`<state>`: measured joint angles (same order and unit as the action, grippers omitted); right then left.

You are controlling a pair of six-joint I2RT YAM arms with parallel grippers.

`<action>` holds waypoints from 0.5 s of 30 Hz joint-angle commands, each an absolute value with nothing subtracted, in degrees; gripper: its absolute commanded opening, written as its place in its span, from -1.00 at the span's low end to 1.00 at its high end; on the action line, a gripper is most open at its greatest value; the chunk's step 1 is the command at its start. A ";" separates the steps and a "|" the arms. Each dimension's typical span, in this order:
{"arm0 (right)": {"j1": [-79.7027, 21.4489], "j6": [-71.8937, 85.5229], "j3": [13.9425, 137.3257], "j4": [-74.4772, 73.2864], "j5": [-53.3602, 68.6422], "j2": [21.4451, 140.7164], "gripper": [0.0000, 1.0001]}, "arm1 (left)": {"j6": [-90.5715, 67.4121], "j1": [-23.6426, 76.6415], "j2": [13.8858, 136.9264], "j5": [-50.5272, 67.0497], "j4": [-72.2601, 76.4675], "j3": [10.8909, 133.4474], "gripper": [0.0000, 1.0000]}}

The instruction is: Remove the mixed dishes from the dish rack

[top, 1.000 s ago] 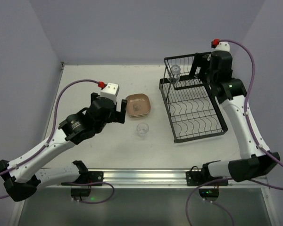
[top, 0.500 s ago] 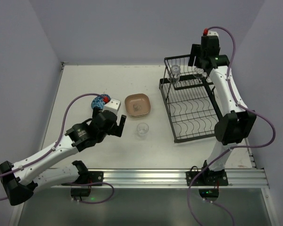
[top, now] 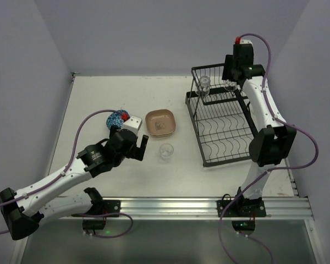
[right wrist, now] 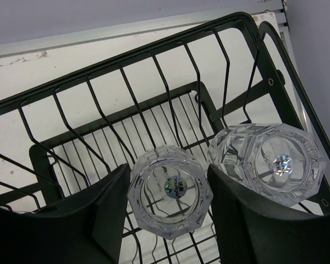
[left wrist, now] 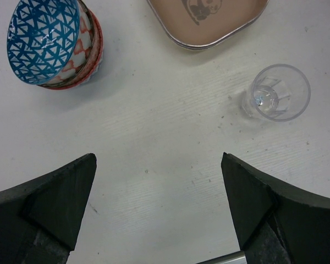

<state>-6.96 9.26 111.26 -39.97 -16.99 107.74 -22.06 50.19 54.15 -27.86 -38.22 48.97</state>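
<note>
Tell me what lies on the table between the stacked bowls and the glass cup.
Nothing: the left wrist view shows bare table between the stacked bowls and the glass cup.

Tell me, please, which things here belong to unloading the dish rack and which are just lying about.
Part of the job: dish rack; the glass cups inside it; lone glass cup, tan plate and nested patterned bowls on the table.
Not part of it: the table itself and the mounting rail.
</note>
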 commanded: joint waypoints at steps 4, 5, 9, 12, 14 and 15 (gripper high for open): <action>-6.59 9.14 109.60 -37.44 -14.69 106.00 -0.39 | -22.59 49.83 53.61 -28.03 -35.68 49.04 1.00; -6.59 9.40 108.99 -36.75 -14.42 104.34 -0.45 | -22.67 49.83 53.44 -28.21 -35.77 49.30 1.00; -6.85 10.19 104.60 -32.36 -11.78 96.44 -0.76 | -23.55 49.66 51.60 -29.00 -36.12 51.05 1.00; -7.64 11.16 100.03 -28.92 -10.46 88.35 -0.84 | -25.66 49.83 49.93 -27.95 -35.51 53.69 1.00; -8.43 11.77 96.87 -27.34 -9.76 84.40 -0.87 | -27.33 49.75 47.73 -24.36 -33.41 54.40 1.00; -8.79 12.39 95.81 -26.81 -9.15 80.63 -0.90 | -27.86 49.75 46.33 -19.91 -29.48 54.32 1.00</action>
